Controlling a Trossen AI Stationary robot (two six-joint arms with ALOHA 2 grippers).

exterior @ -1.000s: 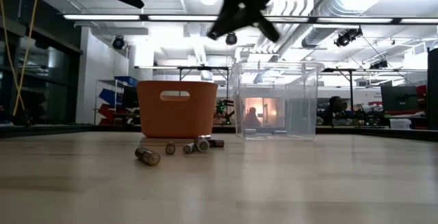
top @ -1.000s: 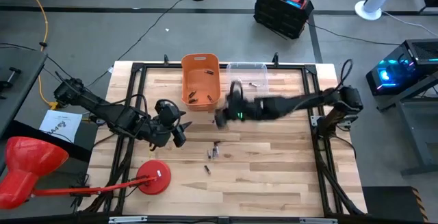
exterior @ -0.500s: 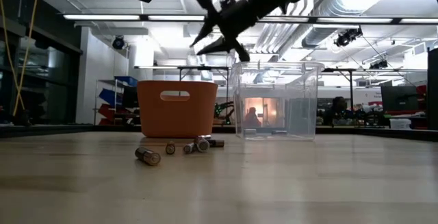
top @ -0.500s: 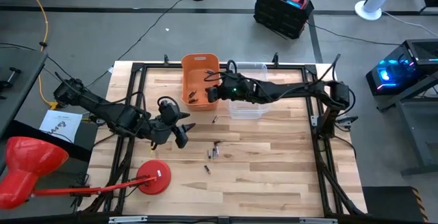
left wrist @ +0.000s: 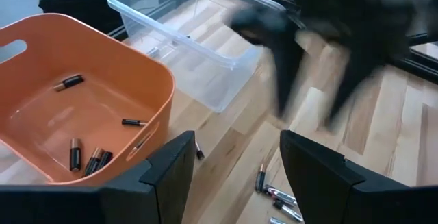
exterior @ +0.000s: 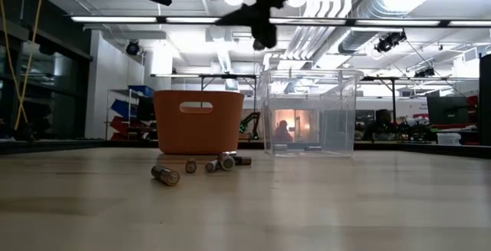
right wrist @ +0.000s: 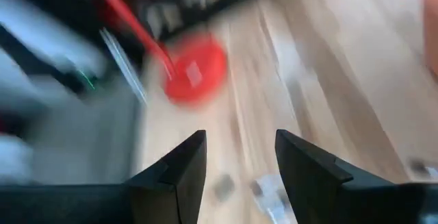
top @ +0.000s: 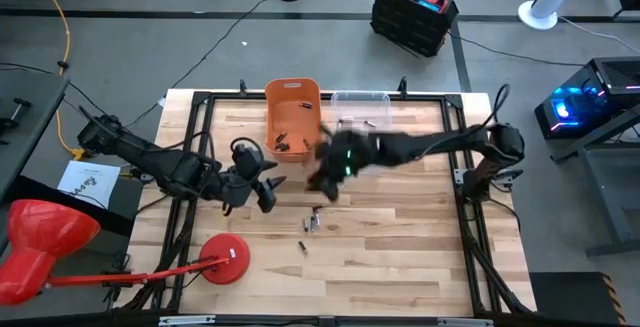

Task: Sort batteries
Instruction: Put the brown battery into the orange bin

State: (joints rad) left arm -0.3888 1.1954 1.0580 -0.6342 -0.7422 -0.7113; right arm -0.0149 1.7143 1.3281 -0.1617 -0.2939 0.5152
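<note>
Evenly and softly lit from overhead in the high view; faint shadows only on the wooden table [top: 400, 237]. Strong backlight in the low view from bright ceiling strip lights [exterior: 153, 19], reducing both arms to black silhouettes. Near tabletop soft, out of focus. Heavy motion blur throughout the right wrist view, red lamp base [right wrist: 197, 73] smeared. Right arm [left wrist: 328, 39] blurred in the left wrist view; orange bin [left wrist: 75, 114] sharp.

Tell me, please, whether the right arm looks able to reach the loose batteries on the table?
Probably yes. The right gripper is sweeping with partly open jaws well above the table near the loose batteries, with only bare table between; the left gripper waits off to the side.
</note>
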